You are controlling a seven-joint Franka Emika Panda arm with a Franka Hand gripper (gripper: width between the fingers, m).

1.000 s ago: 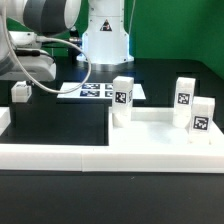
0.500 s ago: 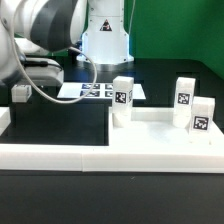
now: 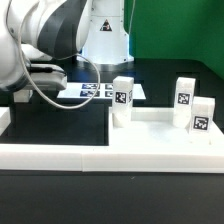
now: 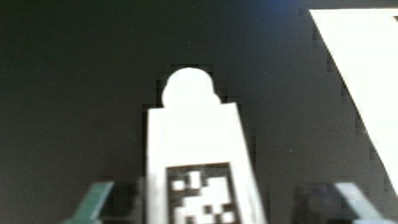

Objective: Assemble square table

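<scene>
In the wrist view the claw (image 4: 217, 200) straddles a tagged white leg (image 4: 192, 140) on the black tabletop (image 4: 71, 70), fingers either side; whether they press it cannot be told

The gripper (image 4: 199, 200) is cut off by the wrist view's edge — fingertips in sight — and the leg (image 4: 196, 150) between its fingers is blurred, its tag unreadable.
</scene>
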